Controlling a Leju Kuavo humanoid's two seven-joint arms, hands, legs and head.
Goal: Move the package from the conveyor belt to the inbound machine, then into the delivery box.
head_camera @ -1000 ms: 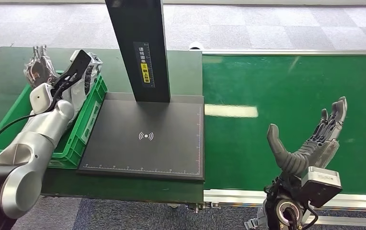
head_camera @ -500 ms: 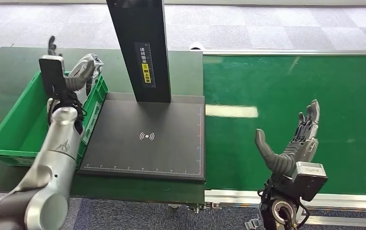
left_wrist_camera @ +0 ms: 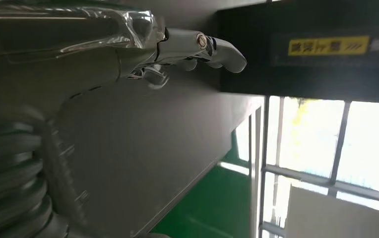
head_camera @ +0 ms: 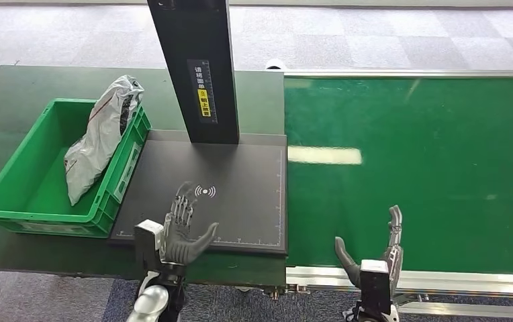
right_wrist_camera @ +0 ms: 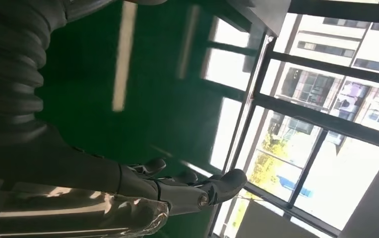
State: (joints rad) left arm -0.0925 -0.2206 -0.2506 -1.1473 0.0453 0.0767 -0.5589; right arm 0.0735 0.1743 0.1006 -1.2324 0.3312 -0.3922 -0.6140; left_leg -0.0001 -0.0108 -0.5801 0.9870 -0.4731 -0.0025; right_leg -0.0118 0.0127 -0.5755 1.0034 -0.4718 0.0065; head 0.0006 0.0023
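Delivery box (head_camera: 12, 180): a green crate at the far left, standing on the dark green table, just beside the left edge of the inbound machine.
Package (head_camera: 99, 134): a grey plastic bag with dark and red markings, inside the crate, leaning up against its right wall, its top poking above the rim.
Left hand (head_camera: 183, 231): low at the near edge of the machine's plate, fingers spread and pointing up, thumb out to the right, holding nothing.
Inbound machine (head_camera: 240, 201): a flat black plate with a white wireless mark and ruler ticks along its edges; a black post (head_camera: 195, 67) with a yellow label rises from its far side.
Right hand (head_camera: 378, 258): low at the near rail of the belt, fingers straight and apart, thumb out to the left, nothing in it.
Conveyor belt (head_camera: 428, 161): bright green, on the right, touching the machine's right edge, with a pale strip of reflected light near that edge.
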